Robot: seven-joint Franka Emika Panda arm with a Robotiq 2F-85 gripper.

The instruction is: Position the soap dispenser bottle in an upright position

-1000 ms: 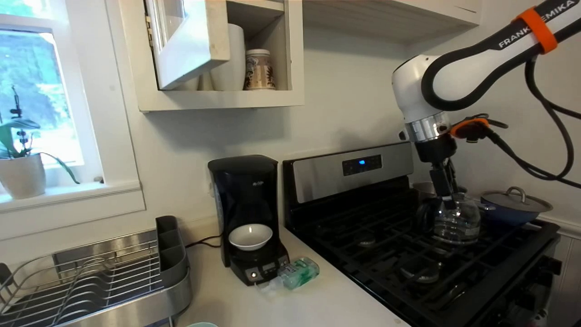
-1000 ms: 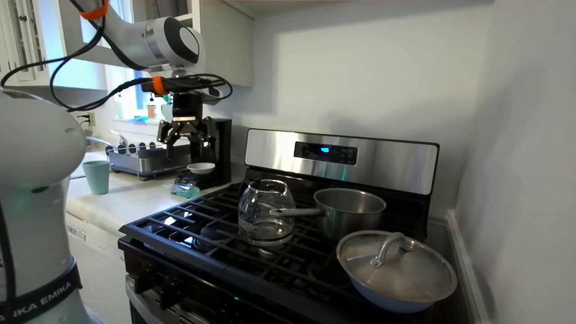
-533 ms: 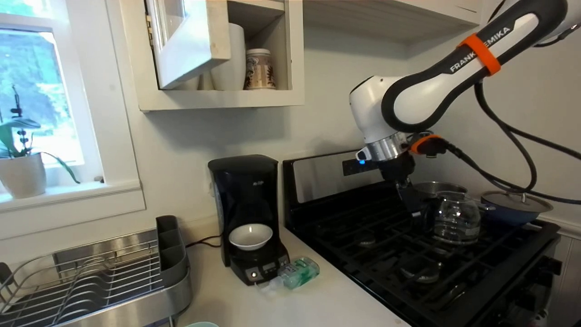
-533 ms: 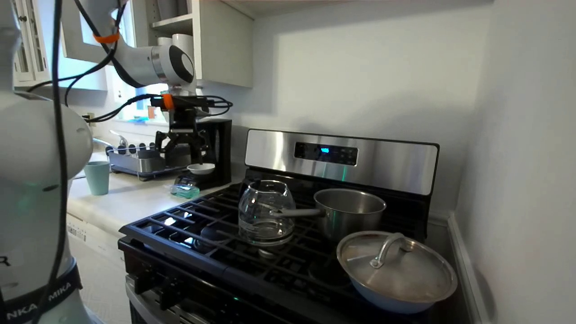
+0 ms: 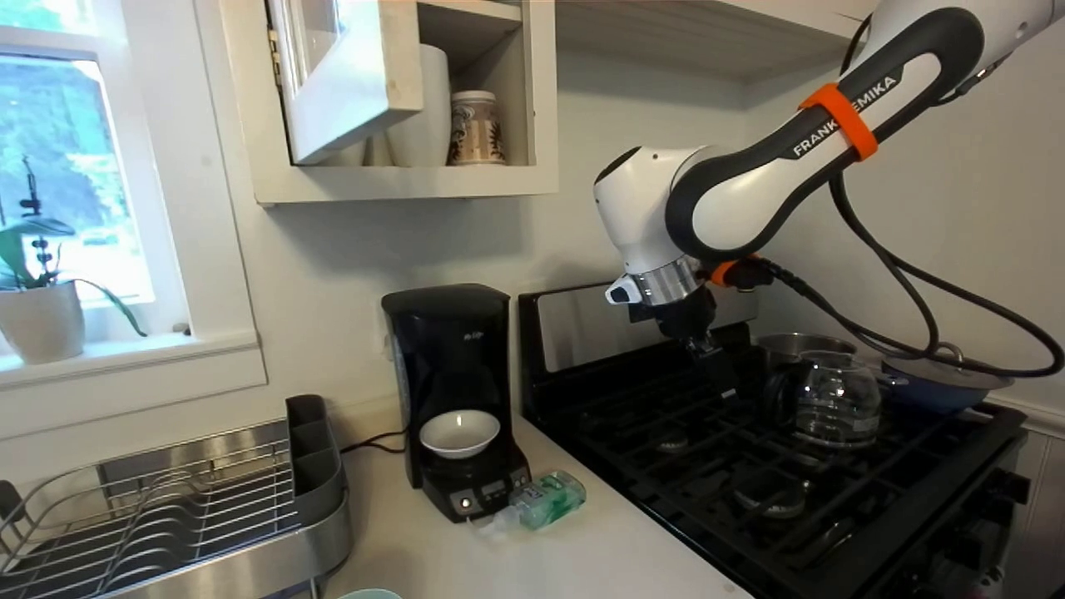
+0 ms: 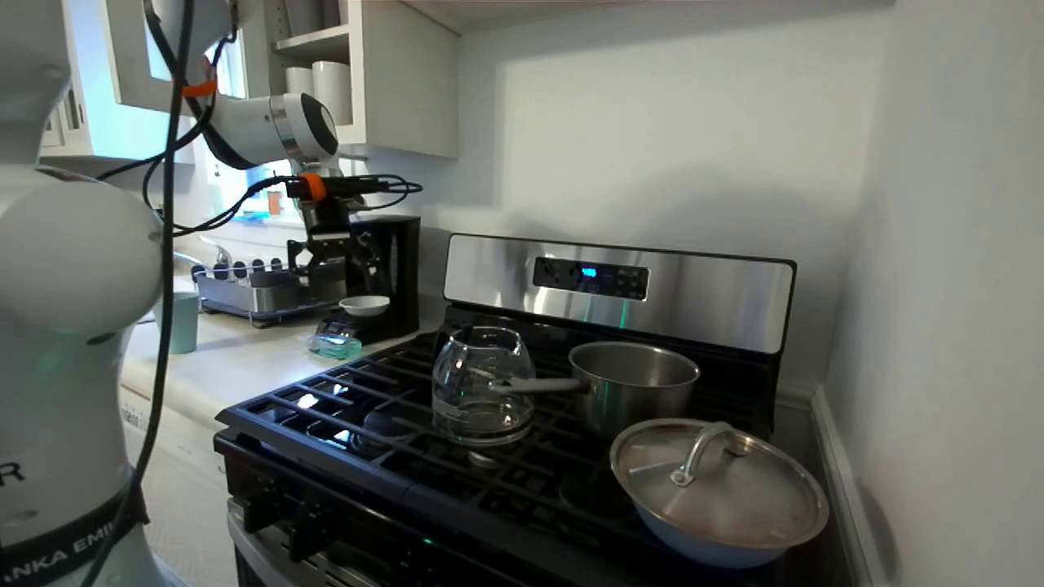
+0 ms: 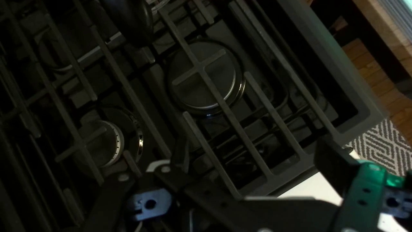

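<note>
Soap dispenser bottle point(image 5: 547, 501) lies on its side, ungrasped; your gripper point(image 7: 256, 153) is wide, empty: grasp, righting remain.

The white arm point(image 5: 740, 208) has black trim point(image 5: 761, 158) lettered FRANK and EMIKA either side of an orange band point(image 5: 840, 122), and a silver collar point(image 5: 666, 283). Slack black cables point(image 6: 167, 273) loop beside it. The black gripper point(image 7: 258, 158) bears bluish metal blocks point(image 7: 161, 199) and round screw heads point(image 7: 123, 177).
</note>
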